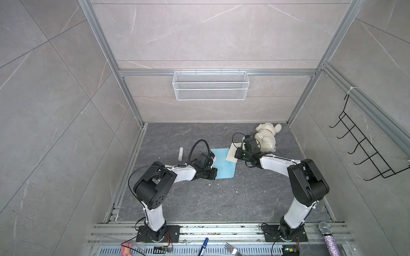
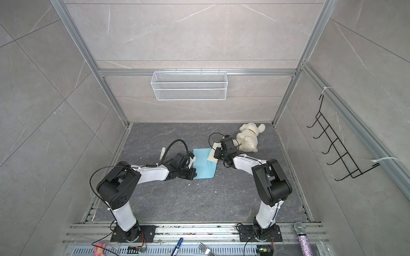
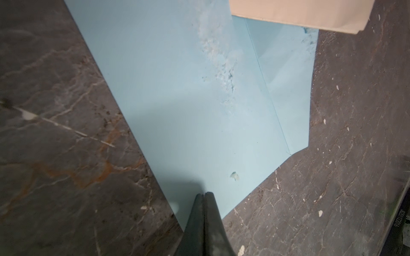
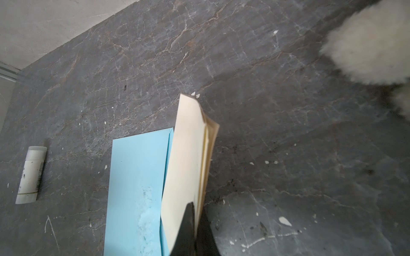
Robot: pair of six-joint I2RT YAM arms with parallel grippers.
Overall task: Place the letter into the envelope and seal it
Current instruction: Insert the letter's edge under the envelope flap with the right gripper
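Folded letter [image 4: 188, 166], grasped at one edge by the right hand [image 4: 196, 221], is held tilted over the open flap of the envelope [image 4: 135, 177], which lies flat on the table [image 1: 221, 199]. Left hand [image 3: 204, 197] is clenched on nothing, its tip over the envelope's near end. A tube [image 1: 181, 153] lies left of the envelope and a plush toy [image 1: 267, 137] right.

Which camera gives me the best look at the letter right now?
The right wrist view: the folded letter stands mid-frame, its layered edge clear, pinched in the shut right tool. In both top views it is a small pale patch, partly hidden by that arm. The left wrist view catches only one corner.
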